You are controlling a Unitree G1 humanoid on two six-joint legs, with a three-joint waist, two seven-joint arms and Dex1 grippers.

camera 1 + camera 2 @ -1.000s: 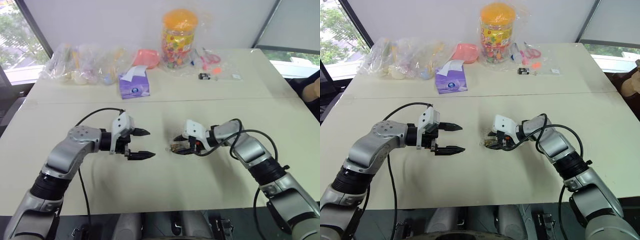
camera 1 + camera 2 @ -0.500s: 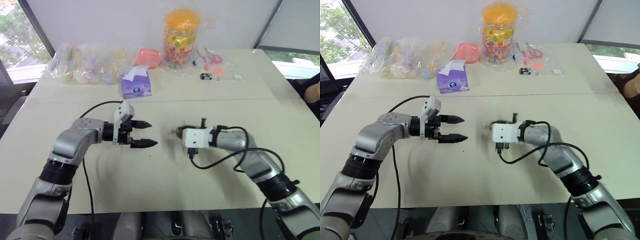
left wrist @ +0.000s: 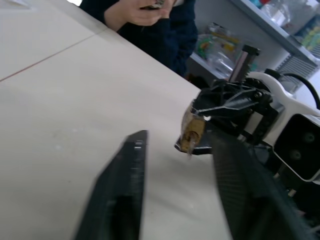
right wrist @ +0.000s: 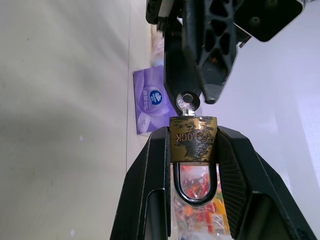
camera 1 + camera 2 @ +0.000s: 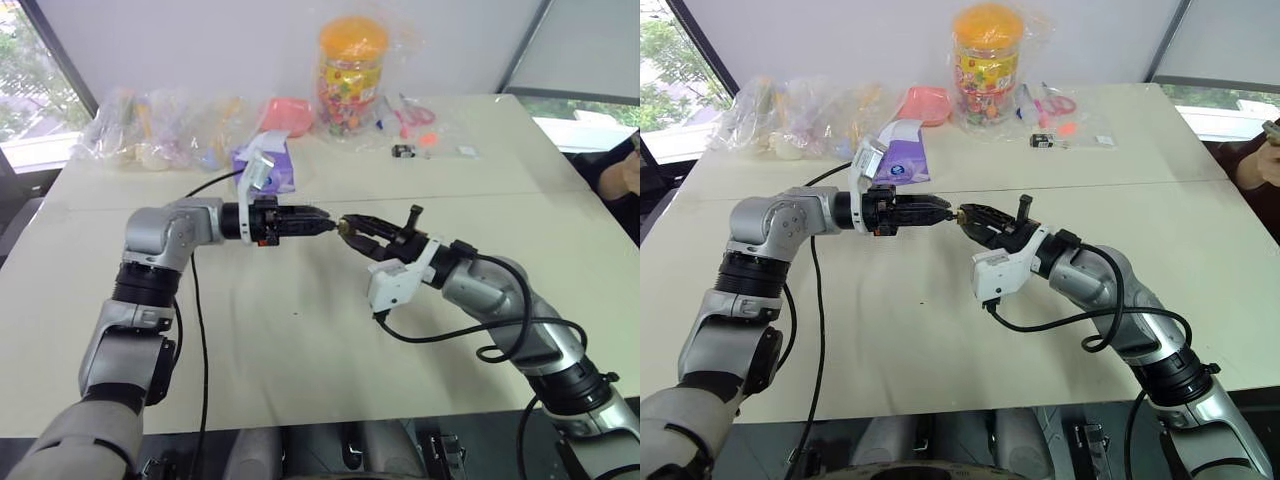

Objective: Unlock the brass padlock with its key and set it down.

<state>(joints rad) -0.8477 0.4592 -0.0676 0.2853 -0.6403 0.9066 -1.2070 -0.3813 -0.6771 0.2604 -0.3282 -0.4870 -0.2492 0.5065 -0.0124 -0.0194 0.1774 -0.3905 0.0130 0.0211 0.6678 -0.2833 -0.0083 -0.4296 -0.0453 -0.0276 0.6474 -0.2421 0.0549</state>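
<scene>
On hand were one brass padlock, one key and two grippers, left and right. The counter carried one purple tissue box and one orange-lidded jar.

A pale cream table with a seam across it. Along its far edge lie clear plastic bags, a purple tissue box, a pink dish and an orange-lidded candy jar.

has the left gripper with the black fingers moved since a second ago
Yes. The left gripper has travelled toward the table's middle and away from the near edge, reaching the small brass padlock held in the right gripper.
</scene>
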